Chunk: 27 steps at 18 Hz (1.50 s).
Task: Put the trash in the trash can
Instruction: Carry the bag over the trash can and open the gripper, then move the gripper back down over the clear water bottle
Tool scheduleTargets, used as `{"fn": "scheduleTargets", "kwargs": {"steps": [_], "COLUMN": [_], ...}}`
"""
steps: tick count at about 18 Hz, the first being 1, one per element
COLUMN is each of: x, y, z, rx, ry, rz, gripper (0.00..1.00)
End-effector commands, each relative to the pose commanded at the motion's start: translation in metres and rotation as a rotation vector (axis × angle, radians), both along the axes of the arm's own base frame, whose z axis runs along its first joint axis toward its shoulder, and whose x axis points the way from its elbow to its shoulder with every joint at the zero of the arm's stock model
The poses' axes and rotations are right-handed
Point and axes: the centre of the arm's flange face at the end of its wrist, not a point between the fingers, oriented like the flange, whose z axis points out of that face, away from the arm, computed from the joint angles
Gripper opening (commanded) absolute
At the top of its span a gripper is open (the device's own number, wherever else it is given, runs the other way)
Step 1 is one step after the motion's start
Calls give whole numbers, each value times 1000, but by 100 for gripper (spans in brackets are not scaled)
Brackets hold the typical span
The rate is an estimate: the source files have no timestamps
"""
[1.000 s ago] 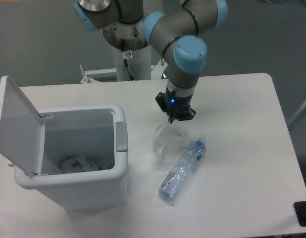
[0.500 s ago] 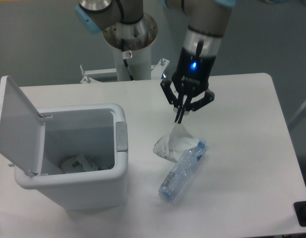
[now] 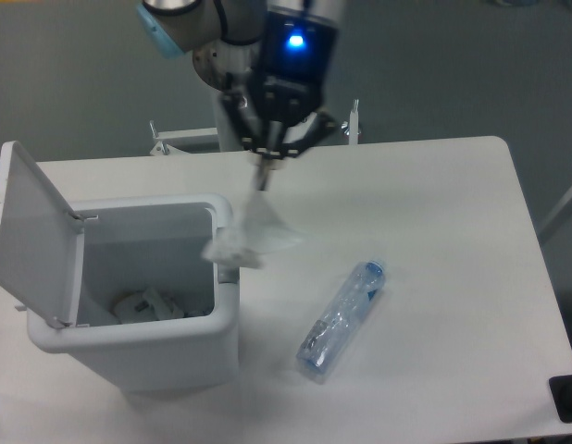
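The arm is raised high near the surface's back edge; the end effector (image 3: 265, 173) points down, fingers pinched together.

I see the gripper (image 3: 264, 176) pinching the wrapper (image 3: 247, 237) above the bin (image 3: 147, 347) rim. Lid (image 3: 34, 242) open. Bottle (image 3: 342, 319) lies on the table (image 3: 453, 277).

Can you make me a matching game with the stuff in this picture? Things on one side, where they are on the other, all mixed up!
Things:
1. wrapper
2. bottle
3. lid
4. hand

Places or states:
A. lying flat on the table
B. flipped open, standing up at the left side of the trash can
C. pinched shut above the trash can's right edge
D. hanging in the air under the fingers

Pairs: 1-D, 2-A, 3-B, 4-C
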Motion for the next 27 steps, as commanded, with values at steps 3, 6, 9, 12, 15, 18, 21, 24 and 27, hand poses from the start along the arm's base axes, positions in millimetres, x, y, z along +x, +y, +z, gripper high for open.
{"fn": "scheduleTargets", "kwargs": {"steps": [3, 6, 9, 12, 15, 18, 21, 24, 27], "x": [19, 18, 16, 11, -30, -96, -149, -183, -209], "y": [16, 18, 18, 19, 0, -30, -53, -71, -66], "z": [-3, 5, 11, 13, 10, -14, -57, -118, -182], "rx": [1, 42, 47, 48, 41, 8, -67, -311, -431], "ry": [2, 27, -3, -2, -5, -39, 8, 162, 179], "rz": [-56, -55, -10, 4, 90, 225, 243, 183, 70], "gripper": [25, 95, 100, 100, 100, 100, 100, 100, 100]}}
